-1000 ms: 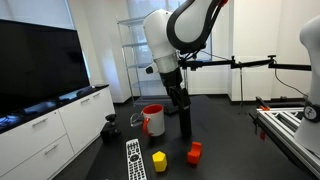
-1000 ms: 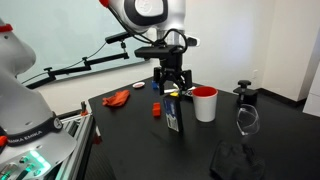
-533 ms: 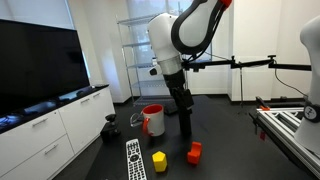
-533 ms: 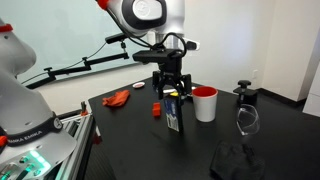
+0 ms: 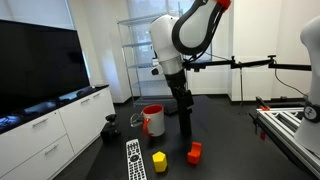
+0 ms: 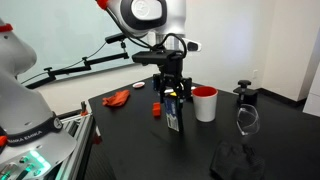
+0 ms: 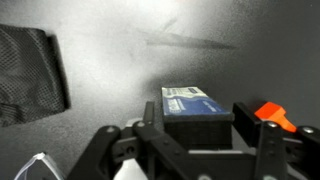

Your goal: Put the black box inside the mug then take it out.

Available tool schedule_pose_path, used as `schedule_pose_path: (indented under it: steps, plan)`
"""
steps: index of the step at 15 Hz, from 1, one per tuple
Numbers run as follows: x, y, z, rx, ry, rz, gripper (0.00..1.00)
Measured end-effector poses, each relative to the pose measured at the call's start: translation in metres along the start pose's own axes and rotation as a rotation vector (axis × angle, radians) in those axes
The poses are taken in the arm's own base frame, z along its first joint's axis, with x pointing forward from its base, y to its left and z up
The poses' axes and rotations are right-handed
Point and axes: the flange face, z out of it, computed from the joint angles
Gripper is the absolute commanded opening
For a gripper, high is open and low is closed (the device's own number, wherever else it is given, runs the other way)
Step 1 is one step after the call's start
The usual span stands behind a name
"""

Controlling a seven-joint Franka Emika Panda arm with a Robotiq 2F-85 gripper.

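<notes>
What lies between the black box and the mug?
Nothing: in an exterior view, the table between the black box and the mug is bare.

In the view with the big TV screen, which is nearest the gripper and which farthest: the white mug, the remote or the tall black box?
1. The black box: directly under the gripper, its top between the fingers.
2. The mug: standing just beside the box.
3. The remote: lying flat nearer the camera, farthest.

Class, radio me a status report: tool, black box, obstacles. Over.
Tool over black box top, grip unclear. Box upright on table, beside mug. Nothing between them.
</notes>
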Motion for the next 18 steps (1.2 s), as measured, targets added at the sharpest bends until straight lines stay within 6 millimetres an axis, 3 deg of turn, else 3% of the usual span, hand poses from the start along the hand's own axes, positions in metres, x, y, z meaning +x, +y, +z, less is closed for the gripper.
schedule_pose_path:
  steps: [2,9,12,18]
  plan:
    - [0.001,0.000,-0.001,-0.005,0.009,0.000,0.33]
    - [0.004,-0.001,-0.008,-0.021,0.034,-0.007,0.32]
    - [-0.010,0.000,-0.047,-0.042,0.063,0.002,0.32]
    - [-0.074,0.005,-0.157,-0.059,0.118,0.067,0.32]
